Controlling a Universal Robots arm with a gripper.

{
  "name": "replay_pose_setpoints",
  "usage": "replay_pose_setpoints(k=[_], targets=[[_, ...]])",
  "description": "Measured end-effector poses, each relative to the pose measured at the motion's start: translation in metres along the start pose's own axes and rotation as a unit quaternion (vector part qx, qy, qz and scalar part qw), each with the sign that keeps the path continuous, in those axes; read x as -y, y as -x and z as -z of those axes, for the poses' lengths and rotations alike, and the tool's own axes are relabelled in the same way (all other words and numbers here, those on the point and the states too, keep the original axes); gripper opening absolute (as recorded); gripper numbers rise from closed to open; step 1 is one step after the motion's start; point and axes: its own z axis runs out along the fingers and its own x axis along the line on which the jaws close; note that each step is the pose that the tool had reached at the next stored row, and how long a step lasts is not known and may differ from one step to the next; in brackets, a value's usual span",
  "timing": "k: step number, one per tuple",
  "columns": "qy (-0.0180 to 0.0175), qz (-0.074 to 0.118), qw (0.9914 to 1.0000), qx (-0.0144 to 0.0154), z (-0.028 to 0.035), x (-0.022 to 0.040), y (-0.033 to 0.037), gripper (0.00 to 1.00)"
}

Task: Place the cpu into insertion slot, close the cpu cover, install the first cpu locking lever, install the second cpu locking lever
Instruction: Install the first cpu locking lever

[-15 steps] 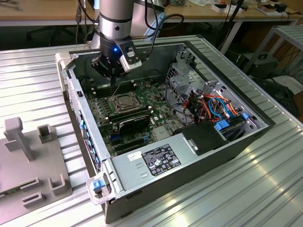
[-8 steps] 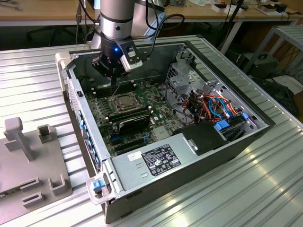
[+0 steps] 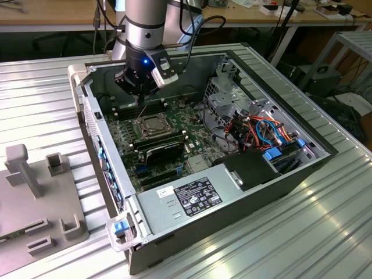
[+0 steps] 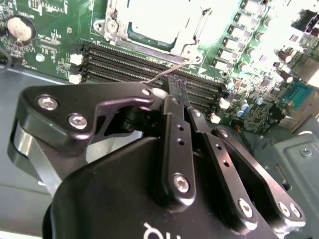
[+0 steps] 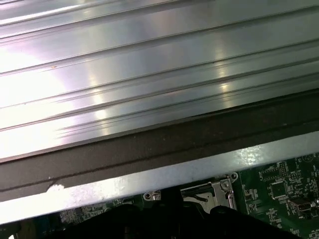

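**The cpu sits in its slot, and the pincer is next to a thin lever**

The pincer (image 4: pixel 178 85) is shut almost all the way. Its two black fingertips are shut next to a thin metal stick, the locking lever (image 4: pixel 160 74). I cannot tell if this is the first lever or the second. The lever is a skinny, shiny wire. It slants up from a corner of the insertion slot (image 3: pixel 139 123) to the fingertips.

The cpu (image 3: pixel 154 124) lies flat in that slot, in the middle of the green board (image 4: pixel 50 45). Its top is dull grey metal, smooth and square. The cpu cover (image 4: pixel 115 22) looks like it is down around the chip. It is a thin silver frame with a big window.

Close by the fingertips run the long black memory slots (image 4: pixel 124 62), with white clips at their ends. The board is bumpy with lots of tiny parts. It all sits inside a dark metal computer case (image 3: pixel 232 192) on a shiny table (image 3: pixel 325 232) with long ridges.

What could go wrong? The wire is thin and slippery, so it could slide out of the pinch and spring back up. If the pincer pushes it a bit sideways, the lever could miss its little hook, and then the cover would not be held tight. If the pincer goes too low, the hard fingertips could knock the memory slots or scratch the board. A push that is too strong could bend the wire.
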Motion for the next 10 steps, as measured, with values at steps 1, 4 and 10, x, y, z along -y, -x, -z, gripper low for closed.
replay_pose_setpoints(k=[1,4,10], targets=[[-0.0001,0.0,1.0,0.0,0.0,0.0,0.0,0.11],[-0.0001,0.0,1.0,0.0,-0.0001,0.0,0.0001,0.11],[-0.0001,0.0,1.0,0.0,-0.0001,0.0,0.0001,0.11]])
